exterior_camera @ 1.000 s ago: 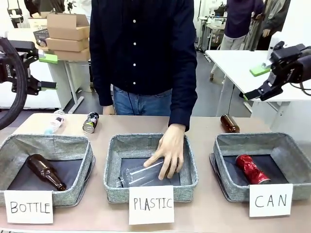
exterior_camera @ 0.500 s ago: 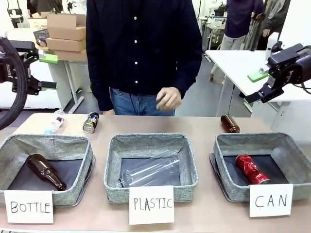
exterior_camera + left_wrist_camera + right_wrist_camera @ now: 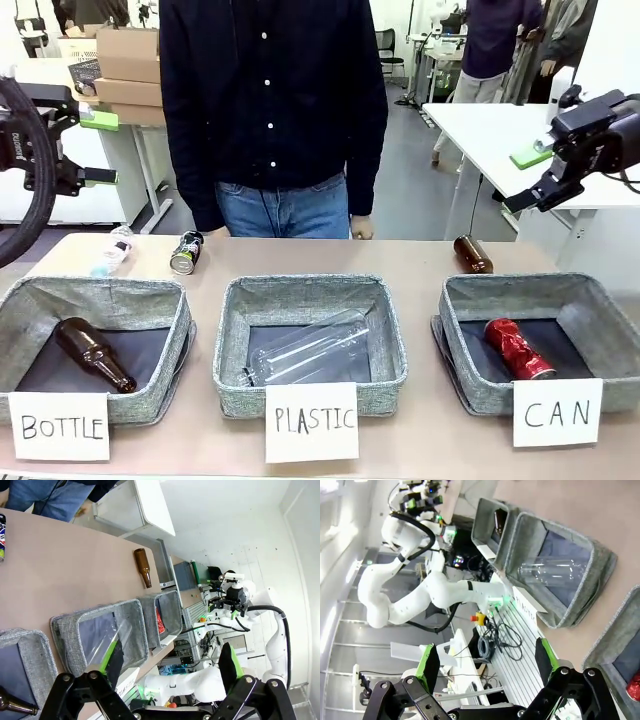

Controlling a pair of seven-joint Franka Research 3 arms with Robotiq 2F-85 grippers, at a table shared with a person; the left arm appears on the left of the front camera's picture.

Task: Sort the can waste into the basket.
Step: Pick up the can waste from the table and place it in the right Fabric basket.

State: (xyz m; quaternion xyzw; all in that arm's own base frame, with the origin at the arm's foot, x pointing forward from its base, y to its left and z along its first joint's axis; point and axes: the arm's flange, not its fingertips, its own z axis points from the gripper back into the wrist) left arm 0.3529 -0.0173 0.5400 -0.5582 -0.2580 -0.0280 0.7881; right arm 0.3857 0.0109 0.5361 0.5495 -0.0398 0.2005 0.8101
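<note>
A dented red can (image 3: 517,348) lies inside the grey basket (image 3: 600,318) carded "CAN" at the right; the left wrist view catches it as red can (image 3: 160,622), and its edge shows as red can (image 3: 634,687). A black can (image 3: 186,252) with green trim lies on its side on the far left of the table, cut off as black can (image 3: 1,535). My left gripper (image 3: 100,148) hovers open, high at the left edge, its own view showing the left gripper (image 3: 170,660) empty. My right gripper (image 3: 522,178) hangs open above the far right, seen empty as the right gripper (image 3: 486,662).
The "PLASTIC" bin (image 3: 232,330) holds a clear bottle (image 3: 310,350); the "BOTTLE" bin (image 3: 170,330) holds a brown bottle (image 3: 92,352). Another brown bottle (image 3: 472,253) and a crumpled plastic bottle (image 3: 112,250) lie on the far table. A person (image 3: 270,110) stands at the far side.
The person's hand let go of the clear bottle in the PLASTIC bin and drew back to their side. My right gripper barely moved. The left arm stayed still.
</note>
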